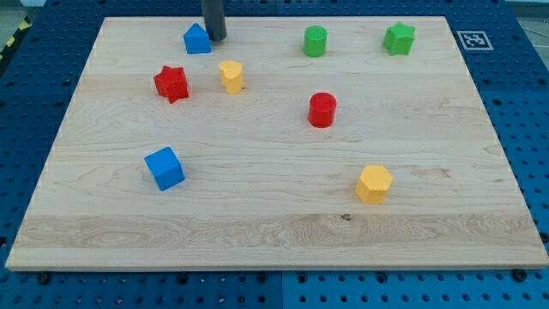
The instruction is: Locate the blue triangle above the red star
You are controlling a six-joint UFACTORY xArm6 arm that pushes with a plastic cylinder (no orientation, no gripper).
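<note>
Eight blocks counted: we list them from the view's left to the view's right on the wooden board (274,232).
Blue cube (165,167): lower left of the board, well apart from the other blocks.
Red star (171,83): upper left, lying flat, just left of the yellow block beside it.
Blue triangle (197,39): near the view's top edge, above the red star and slightly to its right, not touching it.
Our tip (215,39): the dark rod comes down from the view's top and its end sits right against the blue triangle's right side; we cannot tell whether they touch. We carry no jaws, so nothing is pinched.
Yellow block, upper (231,75): between the red star and the board's middle; shape unclear.
Green cylinder (316,41): top row, right of centre.
Red cylinder (322,110): below the green cylinder, apart from it.
Yellow hexagonal block (374,184): lower right, alone.
Green star (399,39): top right, near the green cylinder.
Marker tag (473,39): on the blue perforated table (523,103), off the board's top right corner.
</note>
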